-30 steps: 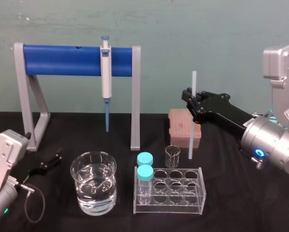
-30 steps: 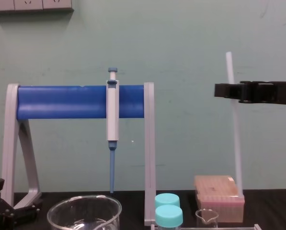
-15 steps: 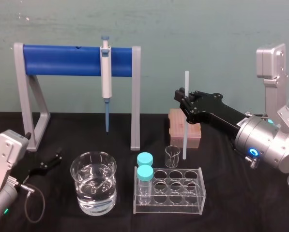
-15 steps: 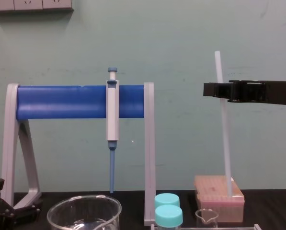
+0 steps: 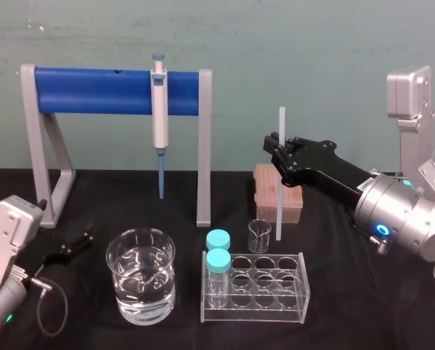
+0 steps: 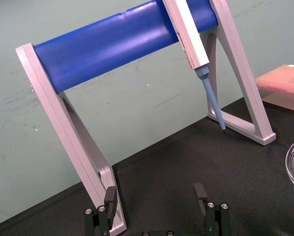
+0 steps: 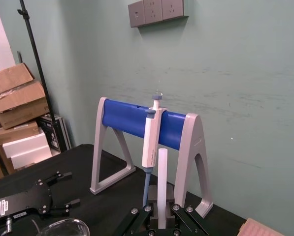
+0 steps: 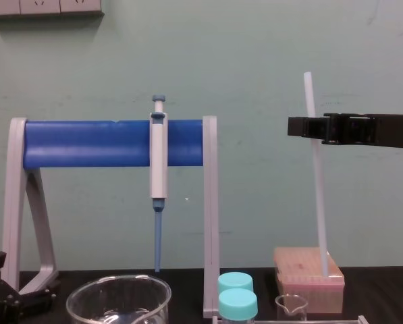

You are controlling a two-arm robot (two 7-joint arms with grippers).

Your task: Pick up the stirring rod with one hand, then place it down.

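Your right gripper (image 5: 277,146) clamps the stirring rod (image 5: 280,204) upright beside the beaker (image 5: 259,235) and pink box (image 5: 265,191); your left gripper (image 5: 73,244) sits low-left, fingers apart.

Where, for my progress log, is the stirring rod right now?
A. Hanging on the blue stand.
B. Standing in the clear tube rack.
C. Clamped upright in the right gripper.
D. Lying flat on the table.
C: the right gripper is shut on the stirring rod, which stands nearly upright by the pink box; the left gripper sits idle and open at the left.
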